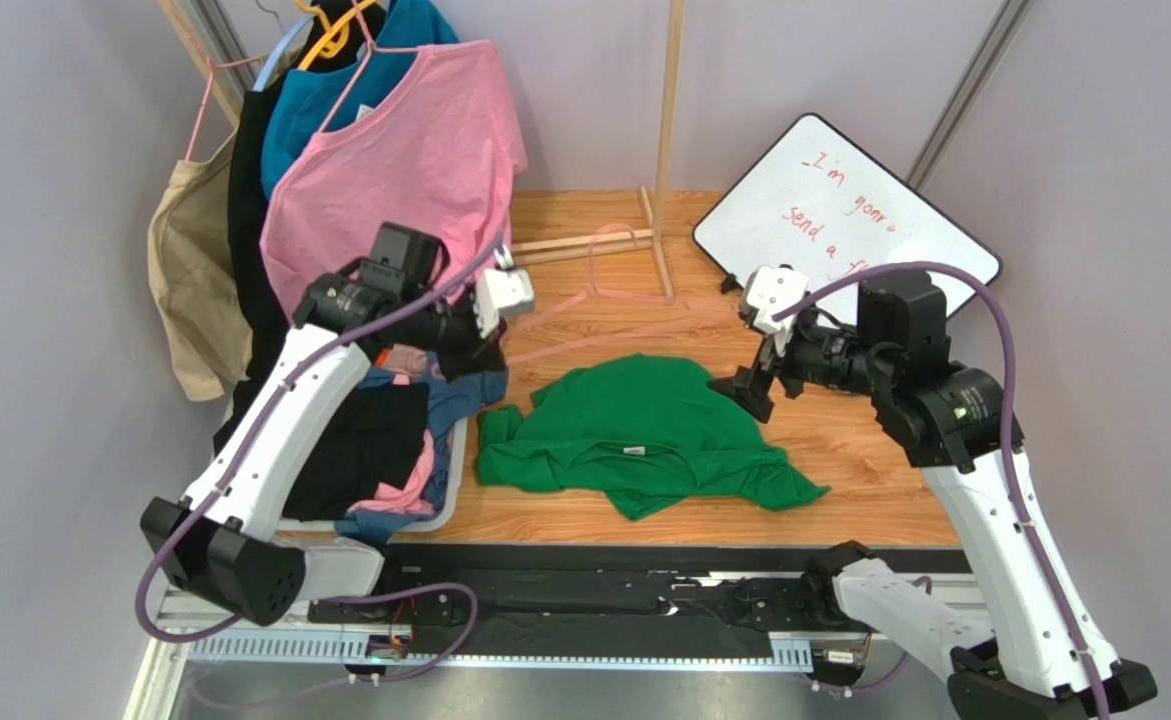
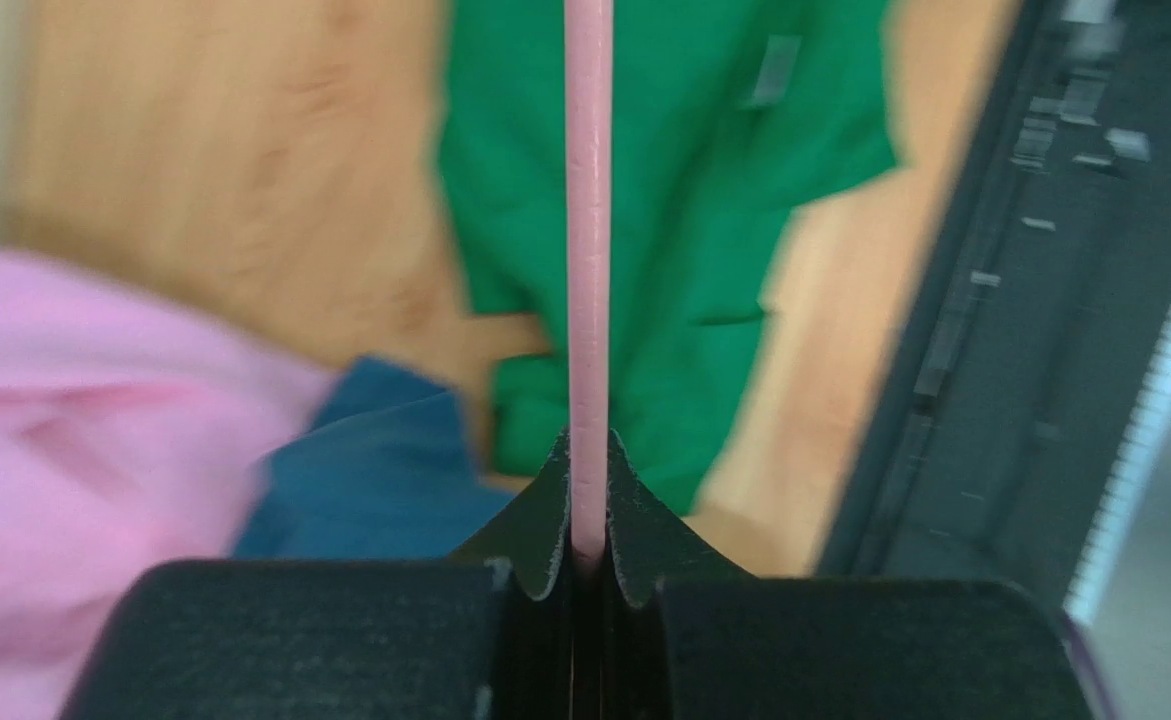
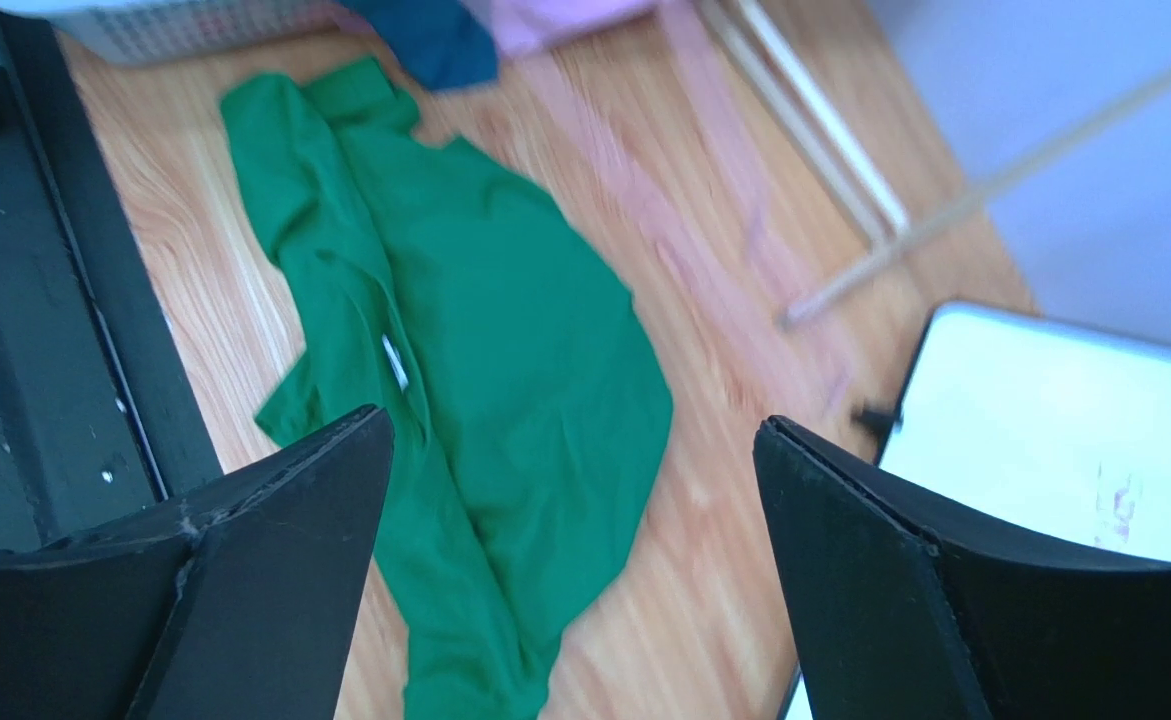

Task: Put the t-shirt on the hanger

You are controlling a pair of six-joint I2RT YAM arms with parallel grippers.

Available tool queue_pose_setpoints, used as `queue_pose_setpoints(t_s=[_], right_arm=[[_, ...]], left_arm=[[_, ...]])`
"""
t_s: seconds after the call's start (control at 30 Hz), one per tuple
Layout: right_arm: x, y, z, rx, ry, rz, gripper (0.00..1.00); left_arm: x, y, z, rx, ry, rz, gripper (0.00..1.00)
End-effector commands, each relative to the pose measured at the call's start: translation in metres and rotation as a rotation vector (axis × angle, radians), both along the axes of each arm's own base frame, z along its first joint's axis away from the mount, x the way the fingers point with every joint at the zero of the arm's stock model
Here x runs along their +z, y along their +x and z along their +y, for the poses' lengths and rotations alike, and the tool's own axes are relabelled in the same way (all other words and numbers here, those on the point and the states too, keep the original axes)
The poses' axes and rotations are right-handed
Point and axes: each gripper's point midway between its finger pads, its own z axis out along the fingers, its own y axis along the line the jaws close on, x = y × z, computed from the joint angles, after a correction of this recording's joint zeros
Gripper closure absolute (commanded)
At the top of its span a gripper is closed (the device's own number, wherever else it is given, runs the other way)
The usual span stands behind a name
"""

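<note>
Early days, I'd say. The left gripper (image 2: 588, 465) is clamped tight on the hanger (image 2: 588, 225), held out over the desk (image 1: 877, 465). The t-shirt (image 1: 644, 428) lies rumpled there, not yet threaded. The right gripper (image 3: 572, 423) hangs above it, wide open and empty.

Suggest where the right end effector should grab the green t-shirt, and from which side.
Probably the collar beside the white label, coming straight down from above. The t-shirt lies flat and rumpled on the table, so only a top-down pinch gets fabric; the neck opening faces the arm bases. The right end effector is open, at the shirt's right edge.
</note>
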Motion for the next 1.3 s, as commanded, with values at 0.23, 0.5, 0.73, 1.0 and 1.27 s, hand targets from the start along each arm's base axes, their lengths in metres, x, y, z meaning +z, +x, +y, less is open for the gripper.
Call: queue_pose_setpoints(t_s=[0.23, 0.5, 0.73, 1.0, 1.27], right_arm=[[0.04, -0.015, 0.073, 0.223, 0.153, -0.13, 0.16], [0.027, -0.024, 0.097, 0.3, 0.142, -0.101, 0.24], [0.022, -0.027, 0.104, 0.338, 0.141, -0.053, 0.48], [0.003, -0.032, 0.094, 0.296, 0.117, 0.0, 1.0], [-0.049, -0.033, 0.045, 0.183, -0.051, -0.069, 1.0]], left_arm=[[0.002, -0.091, -0.056, -0.263, -0.207, 0.231, 1.0], [-0.005, -0.09, -0.072, -0.301, -0.192, 0.231, 1.0], [-0.013, -0.091, -0.082, -0.323, -0.157, 0.203, 1.0], [-0.026, -0.079, -0.08, -0.265, -0.1, 0.209, 0.59], [-0.084, -0.054, -0.043, -0.101, -0.019, 0.206, 0.32]])
